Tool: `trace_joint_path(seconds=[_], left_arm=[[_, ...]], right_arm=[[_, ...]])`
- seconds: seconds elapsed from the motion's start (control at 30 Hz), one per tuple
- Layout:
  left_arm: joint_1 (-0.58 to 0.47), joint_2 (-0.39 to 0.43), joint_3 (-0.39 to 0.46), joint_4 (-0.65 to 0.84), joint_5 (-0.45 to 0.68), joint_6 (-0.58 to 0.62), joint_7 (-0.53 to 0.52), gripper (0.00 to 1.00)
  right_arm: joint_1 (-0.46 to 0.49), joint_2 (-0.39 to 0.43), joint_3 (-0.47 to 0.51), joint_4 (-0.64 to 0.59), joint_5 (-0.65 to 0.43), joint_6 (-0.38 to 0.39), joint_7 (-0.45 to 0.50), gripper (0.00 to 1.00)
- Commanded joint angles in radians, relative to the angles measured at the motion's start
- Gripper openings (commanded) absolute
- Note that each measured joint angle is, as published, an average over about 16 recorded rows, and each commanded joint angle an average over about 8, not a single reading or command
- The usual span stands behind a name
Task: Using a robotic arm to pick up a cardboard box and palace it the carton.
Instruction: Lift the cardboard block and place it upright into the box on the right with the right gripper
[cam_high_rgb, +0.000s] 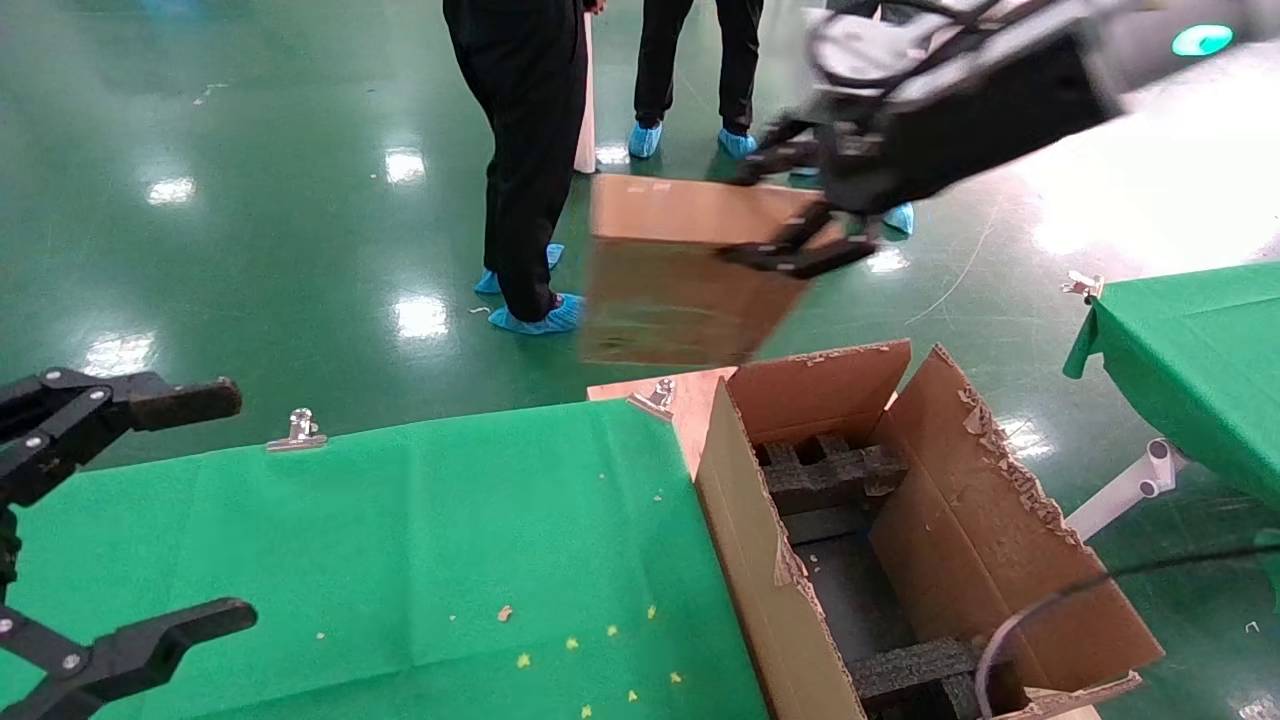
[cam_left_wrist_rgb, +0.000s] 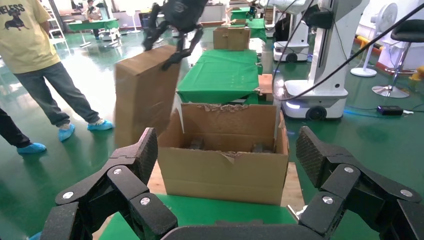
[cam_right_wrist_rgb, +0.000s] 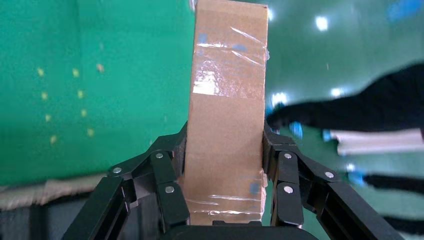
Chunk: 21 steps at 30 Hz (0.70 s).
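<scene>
My right gripper (cam_high_rgb: 800, 205) is shut on the small brown taped cardboard box (cam_high_rgb: 680, 270) and holds it in the air, beyond the carton's far flaps. In the right wrist view the box (cam_right_wrist_rgb: 227, 100) sits between both fingers (cam_right_wrist_rgb: 170, 175), clear tape across it. The carton (cam_high_rgb: 930, 510), large with torn flaps and black foam blocks (cam_high_rgb: 830, 475) inside, stands at the right end of the green table (cam_high_rgb: 400, 540). My left gripper (cam_high_rgb: 150, 510) is open and empty at the table's left. The left wrist view shows the carton (cam_left_wrist_rgb: 225, 155) and the lifted box (cam_left_wrist_rgb: 142, 97).
Two people in black trousers and blue shoe covers (cam_high_rgb: 530, 310) stand on the green floor behind the table. A second green-covered table (cam_high_rgb: 1190, 370) stands at the right. Metal clips (cam_high_rgb: 298, 430) hold the cloth at the table's far edge. A cable (cam_high_rgb: 1050, 610) hangs over the carton's near corner.
</scene>
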Motion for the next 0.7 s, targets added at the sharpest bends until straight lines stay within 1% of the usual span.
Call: trace_joint_path(seconds=[0.03, 0.23, 0.5, 0.6, 0.7], left_arm=[[0.0, 0.0, 0.0, 0.0, 0.0, 0.0, 0.0, 1.0], [0.0, 0.0, 0.0, 0.0, 0.0, 0.0, 0.0, 1.0], [0.0, 0.0, 0.0, 0.0, 0.0, 0.0, 0.0, 1.0], [0.0, 0.0, 0.0, 0.0, 0.0, 0.0, 0.0, 1.0], [0.0, 0.0, 0.0, 0.0, 0.0, 0.0, 0.0, 1.0]], right_arm=[[0.019, 0.03, -0.028, 0.011, -0.003, -0.001, 0.003, 0.0], [0.086, 0.125, -0.143, 0.076, -0.001, -0.004, 0.053, 0.0], [0.155, 0.25, -0.318, 0.167, 0.03, -0.004, 0.129, 0.0], [0.174, 0.289, -0.384, 0.186, 0.044, -0.001, 0.16, 0.0], [0.183, 0.314, -0.439, 0.178, 0.053, 0.011, 0.215, 0.0]])
